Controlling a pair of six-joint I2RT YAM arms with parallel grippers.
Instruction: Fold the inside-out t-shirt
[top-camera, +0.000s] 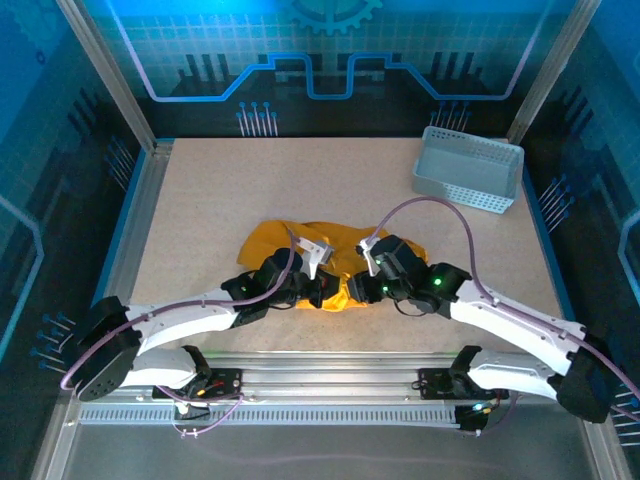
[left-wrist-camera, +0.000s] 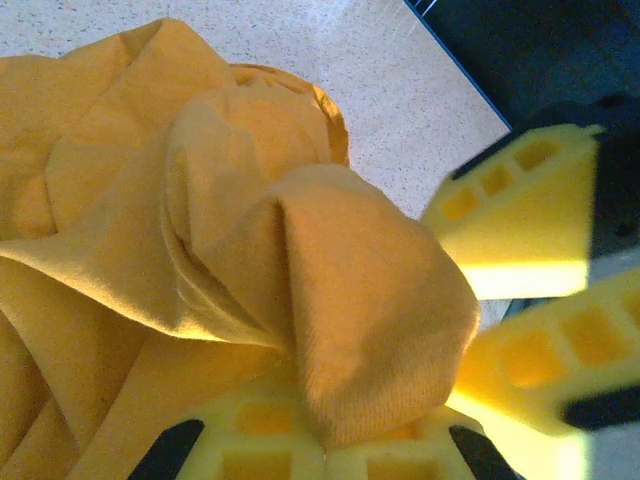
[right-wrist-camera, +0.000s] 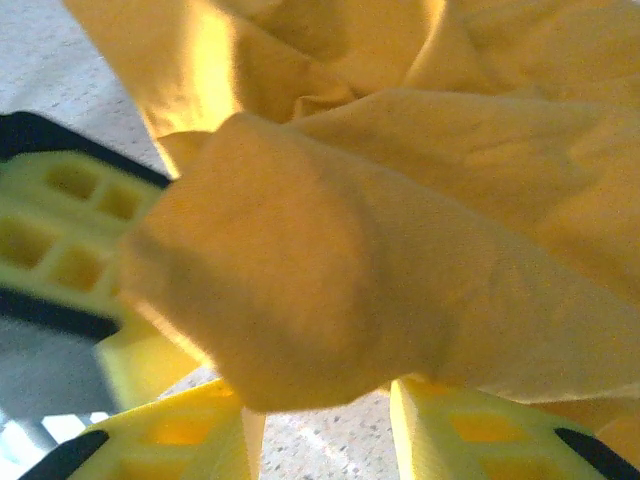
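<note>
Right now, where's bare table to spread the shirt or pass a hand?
Widest bare table: far strip between the t-shirt and the back edge, from the left rail to the basket. Smaller patch right of the t-shirt, nearer than the basket, crossed by the right arm's cable. Crowded: near centre, where left pincer and right pincer meet in the cloth.
</note>
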